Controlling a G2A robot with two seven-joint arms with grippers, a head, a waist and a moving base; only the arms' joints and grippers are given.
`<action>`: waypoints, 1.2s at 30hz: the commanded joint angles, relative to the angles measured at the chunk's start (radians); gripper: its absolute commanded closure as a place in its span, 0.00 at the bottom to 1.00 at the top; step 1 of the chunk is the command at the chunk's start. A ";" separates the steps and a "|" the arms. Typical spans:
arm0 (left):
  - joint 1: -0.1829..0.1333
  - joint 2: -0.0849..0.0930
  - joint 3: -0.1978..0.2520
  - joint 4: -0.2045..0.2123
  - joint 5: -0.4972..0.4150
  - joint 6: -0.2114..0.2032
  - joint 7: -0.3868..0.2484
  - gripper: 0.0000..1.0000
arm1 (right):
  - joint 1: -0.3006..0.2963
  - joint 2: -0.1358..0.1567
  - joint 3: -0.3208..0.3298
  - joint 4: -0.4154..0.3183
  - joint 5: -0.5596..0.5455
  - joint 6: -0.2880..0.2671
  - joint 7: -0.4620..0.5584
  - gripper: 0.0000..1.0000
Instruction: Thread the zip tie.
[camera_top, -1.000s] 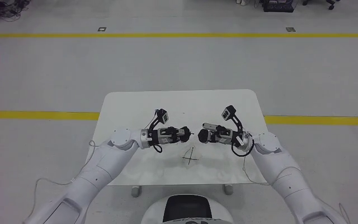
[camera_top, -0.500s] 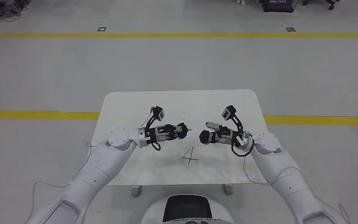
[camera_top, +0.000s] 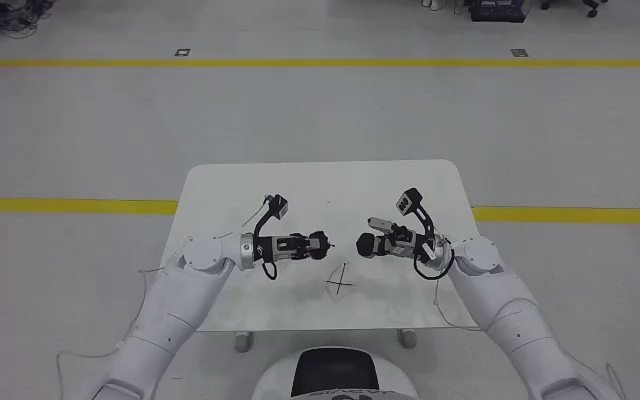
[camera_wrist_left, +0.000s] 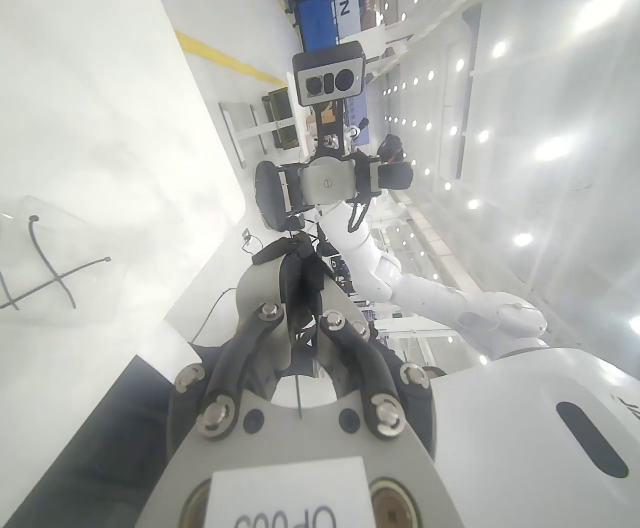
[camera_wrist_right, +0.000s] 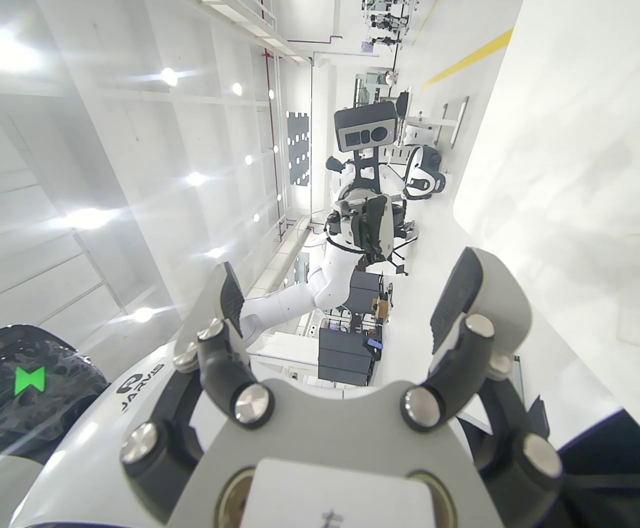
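My left gripper (camera_top: 323, 243) hangs above the middle of the white table (camera_top: 250, 190), shut on a thin black zip tie (camera_wrist_left: 299, 395) whose strip runs back between the fingers (camera_wrist_left: 272, 285). Facing it a short gap away, my right gripper (camera_top: 362, 243) is open with nothing between its pads (camera_wrist_right: 227, 295). In the left wrist view the right gripper (camera_wrist_left: 330, 182) sits straight ahead of the left gripper (camera_wrist_left: 295, 257). In the right wrist view the left gripper (camera_wrist_right: 367, 227) is farther off beyond the right gripper (camera_wrist_right: 340, 295). Both grippers lie level, tips toward each other.
Two more black zip ties (camera_top: 340, 280) lie crossed on the table just in front of the grippers, on a clear sheet (camera_wrist_left: 60, 305). The table's near edge (camera_top: 330, 328) is close behind them. The back half of the table is bare.
My left gripper has drawn back to the left and its wrist has rolled, widening the gap between the grippers. The right arm has hardly moved.
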 joint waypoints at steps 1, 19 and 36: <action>0.000 0.000 0.001 0.001 -0.001 0.000 0.001 1.00 | 0.000 0.000 0.000 0.000 0.000 0.000 0.000 0.00; 0.047 -0.006 -0.071 -0.011 -0.043 0.000 -0.009 1.00 | 0.000 0.000 0.000 0.000 0.000 0.000 0.000 0.00; 0.040 -0.015 -0.090 0.003 -0.062 0.000 -0.041 1.00 | 0.000 0.000 0.000 0.000 0.000 0.000 0.000 0.00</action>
